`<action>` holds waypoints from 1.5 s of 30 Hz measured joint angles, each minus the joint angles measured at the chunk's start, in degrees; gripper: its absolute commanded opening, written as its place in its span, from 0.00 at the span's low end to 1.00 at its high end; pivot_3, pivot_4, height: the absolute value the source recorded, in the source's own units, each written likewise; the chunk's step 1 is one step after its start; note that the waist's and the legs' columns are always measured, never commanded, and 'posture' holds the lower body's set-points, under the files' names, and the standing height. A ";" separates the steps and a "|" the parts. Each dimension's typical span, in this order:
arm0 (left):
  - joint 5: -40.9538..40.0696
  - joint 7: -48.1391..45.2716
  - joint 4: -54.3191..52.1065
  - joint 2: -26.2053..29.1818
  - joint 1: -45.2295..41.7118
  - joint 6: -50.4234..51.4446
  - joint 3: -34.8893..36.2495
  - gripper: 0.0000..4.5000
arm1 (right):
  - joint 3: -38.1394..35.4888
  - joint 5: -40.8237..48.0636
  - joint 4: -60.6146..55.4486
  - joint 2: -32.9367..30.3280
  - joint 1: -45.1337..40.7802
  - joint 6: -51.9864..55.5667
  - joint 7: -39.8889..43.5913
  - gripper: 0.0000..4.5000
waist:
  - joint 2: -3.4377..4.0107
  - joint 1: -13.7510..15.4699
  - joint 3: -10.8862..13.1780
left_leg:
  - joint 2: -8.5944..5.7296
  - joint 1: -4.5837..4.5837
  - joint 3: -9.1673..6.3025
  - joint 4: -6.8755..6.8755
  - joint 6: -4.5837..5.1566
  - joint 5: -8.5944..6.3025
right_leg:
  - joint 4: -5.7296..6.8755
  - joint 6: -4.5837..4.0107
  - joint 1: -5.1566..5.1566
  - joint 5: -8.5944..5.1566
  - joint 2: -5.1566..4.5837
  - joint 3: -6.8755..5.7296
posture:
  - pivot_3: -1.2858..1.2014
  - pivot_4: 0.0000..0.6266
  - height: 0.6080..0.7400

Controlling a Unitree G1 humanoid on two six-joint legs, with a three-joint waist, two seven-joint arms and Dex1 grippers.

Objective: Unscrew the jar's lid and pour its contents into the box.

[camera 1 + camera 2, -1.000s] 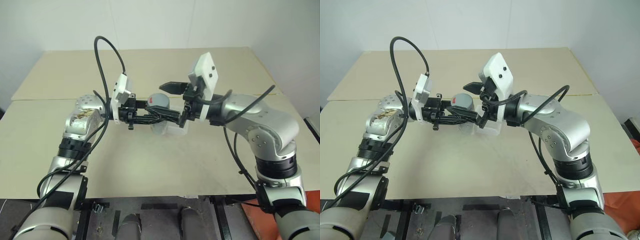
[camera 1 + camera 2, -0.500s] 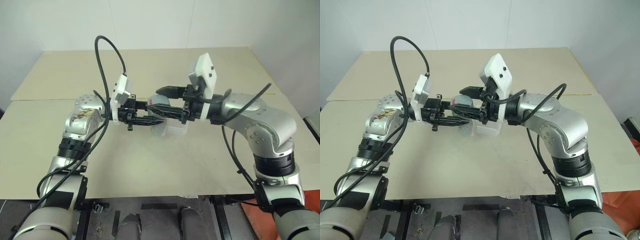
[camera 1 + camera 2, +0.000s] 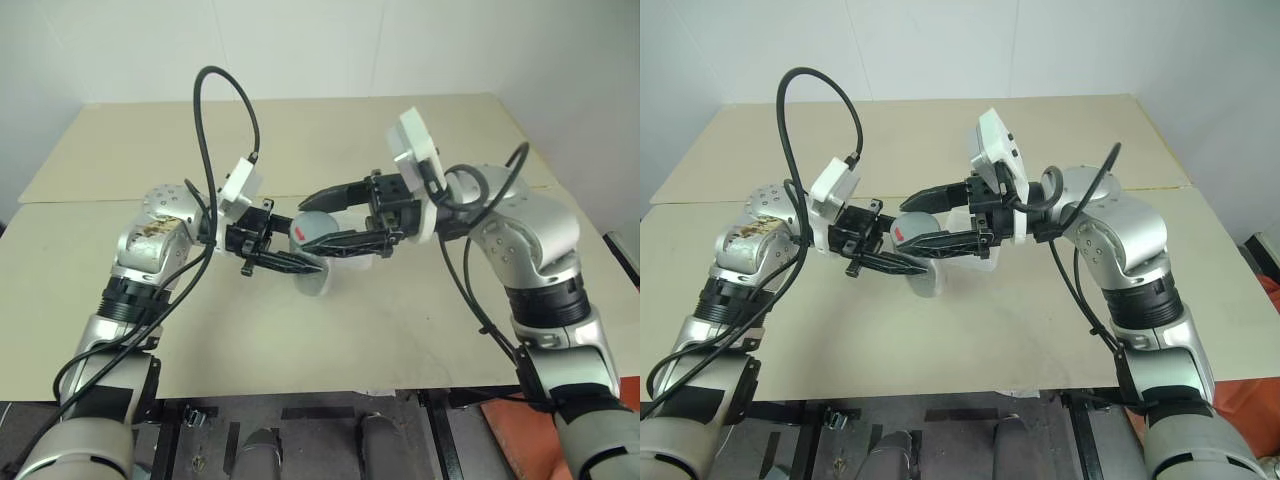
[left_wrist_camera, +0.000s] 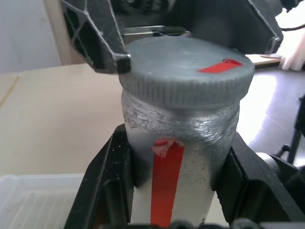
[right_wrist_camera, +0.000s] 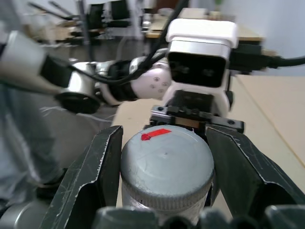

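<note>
The jar (image 4: 178,157) is held level above the desk (image 3: 400,300), between the two arms, with the left gripper (image 3: 300,262) clamped on its silvery body. In the left wrist view both left fingers (image 4: 107,186) press the jar's sides, just below the lid (image 4: 186,71). A red strip runs along the jar's body, and a second red mark sits on the lid's face.

The right gripper (image 3: 335,215) meets the jar from the opposite side, its jaws closed on the rim of the lid (the right wrist view shows one finger (image 5: 95,167) on each side of the cap). The lid is still seated on the jar; no gap shows at the threads.

The box (image 4: 43,200) lies on the desk below and to the right of the jar, empty as far as can be seen. The contents are hidden inside the closed jar.

Step in hand: unscrewing, with both grips set. The next move likely calls for the right gripper to let go of the lid and turn back for a new grip while the left grip holds the body still. Pouring cannot begin until the lid is off.
</note>
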 measured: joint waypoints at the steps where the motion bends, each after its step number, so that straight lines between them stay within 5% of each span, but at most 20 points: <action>1: -0.04 0.07 0.00 0.21 0.00 -0.03 -0.06 0.42 | 0.26 -0.40 0.87 0.28 -0.31 -0.82 0.75 0.60 | 0.00 -0.11 0.00 | 0.00 0.00 0.00 0.00 0.00 0.00 | 0.02 0.00 0.00 0.00 0.00 0.00 | 0.52 0.24 1.00; 7: -0.77 0.23 0.61 -0.66 -0.02 -0.15 2.87 0.42 | 0.21 -3.06 1.96 0.03 1.98 -1.66 -0.75 0.99 | 0.00 -0.10 0.00 | -0.01 -0.08 -0.03 0.01 -0.06 0.04 | 0.05 0.00 -0.03 0.00 -0.01 -0.03 | 0.52 0.24 1.00; 16: 1.92 3.92 5.15 -1.27 0.48 -0.80 5.45 0.42 | -12.00 0.80 -13.48 -5.06 10.00 6.81 -14.34 0.99 | 0.02 -0.08 0.01 | -0.02 -0.04 -0.03 0.00 -0.04 0.03 | 0.03 0.00 -0.02 0.00 0.00 -0.03 | 0.52 0.24 1.00; 27: 5.58 8.42 8.18 -7.39 -0.84 -2.89 5.25 0.42 | -6.89 -0.59 -23.12 2.87 7.60 18.65 -37.08 0.99 | 0.02 -0.19 0.01 | -0.02 -0.05 -0.04 0.01 -0.05 0.03 | 0.07 -0.01 -0.03 0.00 0.00 -0.02 | 0.52 0.24 1.00; 45: 6.30 7.70 8.73 -5.76 -1.48 -2.95 5.33 0.42 | -3.23 -5.13 -19.40 4.80 6.48 18.19 -40.37 0.99 | 0.02 -0.64 0.01 | -0.02 -0.06 -0.06 0.00 -0.05 0.03 | 0.10 -0.01 -0.03 0.00 0.00 -0.02 | 0.52 0.24 1.00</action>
